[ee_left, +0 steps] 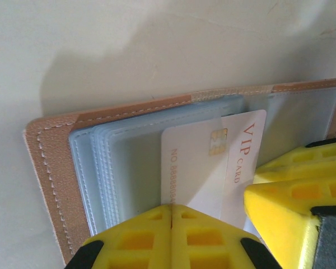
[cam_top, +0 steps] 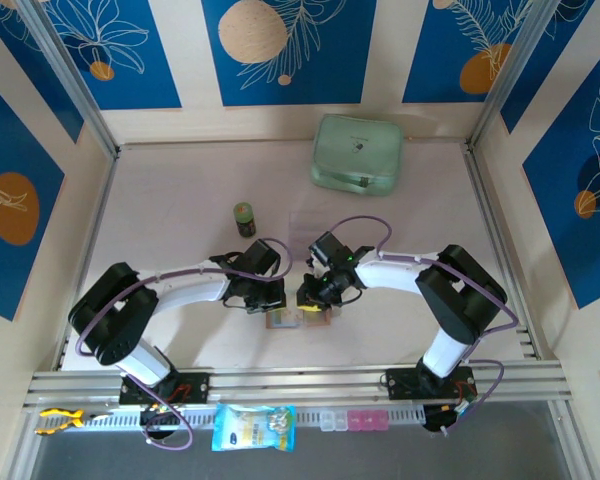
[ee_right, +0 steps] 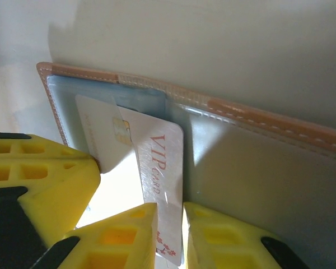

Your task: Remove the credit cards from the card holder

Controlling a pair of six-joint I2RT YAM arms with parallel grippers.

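Observation:
The card holder (ee_left: 50, 168) lies open on the table, tan leather with clear pocket sleeves (ee_right: 257, 168). A white credit card (ee_left: 196, 162) printed "VIP CARD" with a gold chip sticks partway out of a sleeve (ee_right: 157, 162). My left gripper (ee_left: 172, 208) is shut, its joined tips touching the card's near edge. My right gripper (ee_right: 171, 224) stands narrowly open astride the card's protruding end; the left finger overlaps the card and a thin gap shows at the right finger. From above, both grippers (cam_top: 265, 303) (cam_top: 312, 298) meet over the holder (cam_top: 280, 320).
A mint-green case (cam_top: 357, 152) sits at the back of the table. A small green bottle (cam_top: 244, 218) stands behind the left arm. A snack packet (cam_top: 253, 427) and a pill box (cam_top: 355, 420) lie on the front rail.

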